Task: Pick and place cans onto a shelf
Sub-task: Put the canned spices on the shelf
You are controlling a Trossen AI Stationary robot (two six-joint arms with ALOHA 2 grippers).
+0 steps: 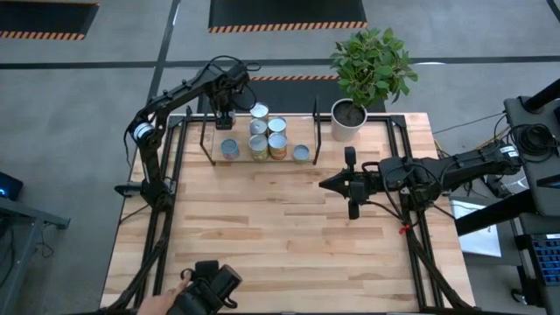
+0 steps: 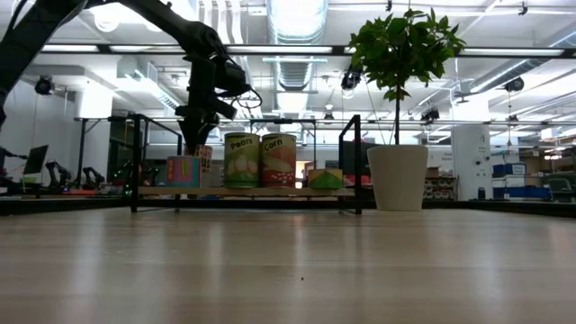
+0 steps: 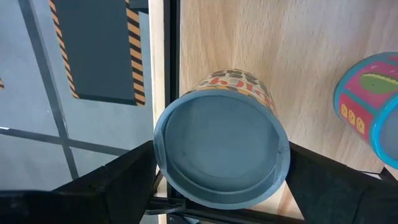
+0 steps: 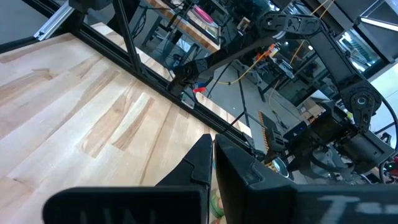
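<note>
The shelf point(image 1: 245, 159) of black rods with a light board point(image 2: 270, 191) stands at the table's far side. Several cans stand on it, among them a Pears can point(image 2: 241, 160), a Corn can point(image 2: 279, 160) and a pink-and-teal can point(image 1: 229, 149), which also shows in the left wrist view point(image 3: 373, 106). My left gripper point(image 1: 224, 118) is at the shelf's far left and shut on a can with a pale-blue top point(image 3: 221, 155). My right gripper point(image 1: 325, 185) is shut and empty over the table's right middle; its fingers lie together in the right wrist view point(image 4: 211, 163). My left gripper point(image 3: 221, 149) pinches the pale-blue-topped can between its two fingers, one at each side of the can's upper wall point(image 3: 160, 149), just under the rim. The fingers point(image 3: 124, 180) come from above, pointing down. The can is about upright over the shelf board point(image 3: 298, 50); whether its bottom rests there I cannot tell.
A white pot point(image 1: 348, 118) with a green plant stands right of the shelf, also in the low view point(image 2: 396, 175). A hand with a dark device point(image 1: 208, 287) shows at the table's near edge. Bare wooden tabletop point(image 1: 262, 227) lies between shelf and near edge.
</note>
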